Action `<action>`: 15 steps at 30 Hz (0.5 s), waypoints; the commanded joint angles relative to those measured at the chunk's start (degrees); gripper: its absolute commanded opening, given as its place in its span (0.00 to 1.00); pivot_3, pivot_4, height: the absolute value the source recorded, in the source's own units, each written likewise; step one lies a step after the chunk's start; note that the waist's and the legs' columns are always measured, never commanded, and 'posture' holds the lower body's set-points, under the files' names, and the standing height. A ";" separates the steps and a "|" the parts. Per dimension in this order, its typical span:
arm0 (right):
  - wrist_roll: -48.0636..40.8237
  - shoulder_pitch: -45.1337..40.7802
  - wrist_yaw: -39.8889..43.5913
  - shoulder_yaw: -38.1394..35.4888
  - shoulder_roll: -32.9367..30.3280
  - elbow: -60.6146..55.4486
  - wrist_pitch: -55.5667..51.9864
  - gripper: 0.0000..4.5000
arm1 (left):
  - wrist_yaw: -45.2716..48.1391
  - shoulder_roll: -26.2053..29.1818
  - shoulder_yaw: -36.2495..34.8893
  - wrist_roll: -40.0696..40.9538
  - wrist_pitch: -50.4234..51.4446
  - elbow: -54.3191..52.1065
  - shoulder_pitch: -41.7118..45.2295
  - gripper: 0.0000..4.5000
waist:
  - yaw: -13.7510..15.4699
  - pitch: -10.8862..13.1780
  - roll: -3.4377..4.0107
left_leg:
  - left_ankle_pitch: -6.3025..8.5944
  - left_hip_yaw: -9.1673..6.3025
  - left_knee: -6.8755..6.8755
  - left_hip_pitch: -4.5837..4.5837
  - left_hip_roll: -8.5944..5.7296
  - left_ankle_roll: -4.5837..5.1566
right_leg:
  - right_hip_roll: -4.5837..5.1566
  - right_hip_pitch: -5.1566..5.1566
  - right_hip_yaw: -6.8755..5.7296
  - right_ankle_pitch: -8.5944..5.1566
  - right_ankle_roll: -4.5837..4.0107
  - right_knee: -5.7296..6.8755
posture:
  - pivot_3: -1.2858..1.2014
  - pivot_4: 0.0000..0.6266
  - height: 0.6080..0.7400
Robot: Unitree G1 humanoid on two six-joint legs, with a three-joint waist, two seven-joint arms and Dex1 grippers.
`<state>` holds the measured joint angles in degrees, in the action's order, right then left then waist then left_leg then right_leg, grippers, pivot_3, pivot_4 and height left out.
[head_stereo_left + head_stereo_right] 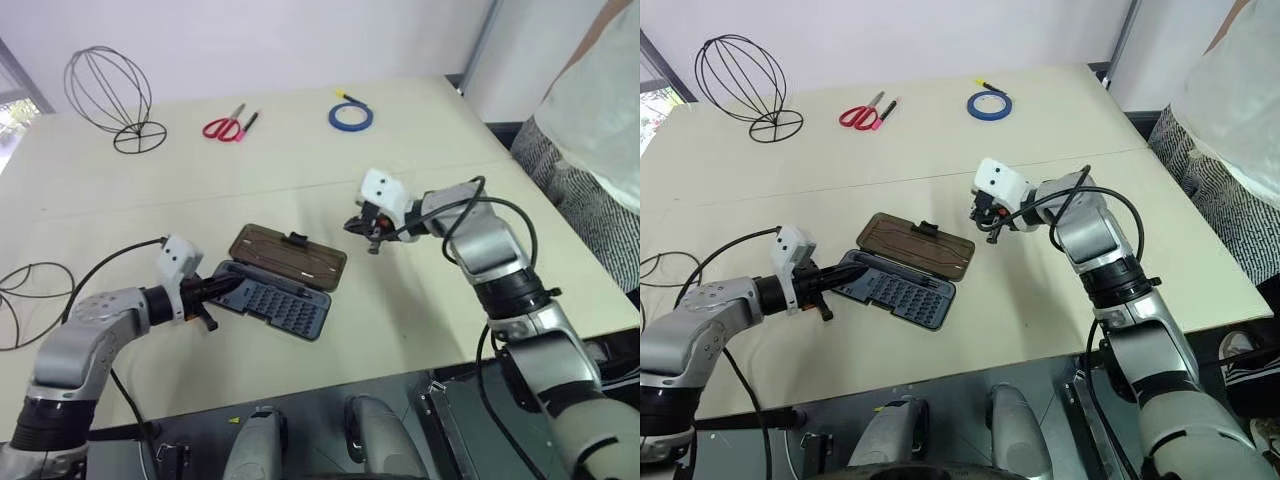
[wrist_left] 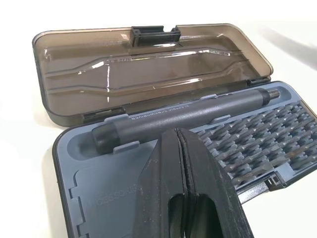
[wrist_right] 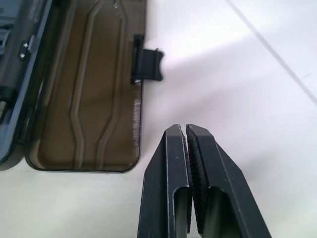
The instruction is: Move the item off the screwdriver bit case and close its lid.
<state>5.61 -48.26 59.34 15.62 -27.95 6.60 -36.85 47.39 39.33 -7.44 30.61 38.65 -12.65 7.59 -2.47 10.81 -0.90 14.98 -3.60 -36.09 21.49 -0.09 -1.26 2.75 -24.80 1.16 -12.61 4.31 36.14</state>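
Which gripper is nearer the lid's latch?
Right. The right gripper hovers just beside the latch on the open lid; the left gripper hovers over the case's left end.

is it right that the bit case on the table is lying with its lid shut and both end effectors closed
Not quite: the lid is open, folded flat on the table behind the bit case, as the left wrist view shows. Both the left end effector and the right end effector are indeed closed.

Arms clad in silver-grey shells, black joint bands. White camera housing (image 1: 180, 258) mounted at each wrist. Black cables (image 1: 487, 205) looped alongside. Claw fingers (image 3: 171, 183) black, ribbed inside.
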 commanded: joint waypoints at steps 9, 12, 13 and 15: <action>-1.38 -0.42 -10.09 -1.06 5.10 -6.61 -16.62 0.02 | -0.57 -0.34 1.63 -0.96 -1.22 -1.40 1.22 0.00 | -0.04 0.00 0.00 | 0.00 0.00 0.01 0.00 0.00 0.00 | 0.01 0.00 0.01 0.00 0.00 0.00 | 0.52 0.24 1.00; -2.48 -1.15 -12.16 -1.48 6.51 -7.01 -21.08 0.15 | -0.71 -0.49 1.74 -1.15 -1.26 -1.32 1.33 0.00 | 0.06 0.00 0.00 | 0.00 -0.02 0.00 0.01 0.00 0.00 | 0.01 -0.01 0.00 0.00 -0.01 0.01 | 0.52 0.24 1.00; -3.17 -1.46 -12.72 -1.59 7.16 -7.47 -23.00 0.22 | -0.76 -0.53 1.70 -1.13 -1.18 -1.49 1.27 0.00 | 0.10 0.00 0.00 | 0.00 -0.01 -0.01 0.02 0.00 0.00 | 0.02 -0.01 0.00 0.00 -0.01 0.00 | 0.52 0.24 1.00; -4.56 -2.14 -13.96 -2.02 8.30 -7.85 -26.21 0.44 | -0.81 -0.63 1.78 -1.27 -1.12 -1.49 1.35 0.00 | 0.19 0.00 0.00 | 0.00 -0.01 -0.01 0.03 -0.02 0.00 | 0.04 -0.01 0.00 0.00 0.00 0.00 | 0.52 0.24 1.00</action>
<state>2.50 -47.96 46.50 15.21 -20.64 1.81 -60.69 46.65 38.66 -5.28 29.31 38.30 -12.64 8.45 -2.28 10.81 -0.91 14.98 -3.61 -36.10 21.52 -0.11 -1.26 2.80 -24.81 1.16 -12.62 4.31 36.13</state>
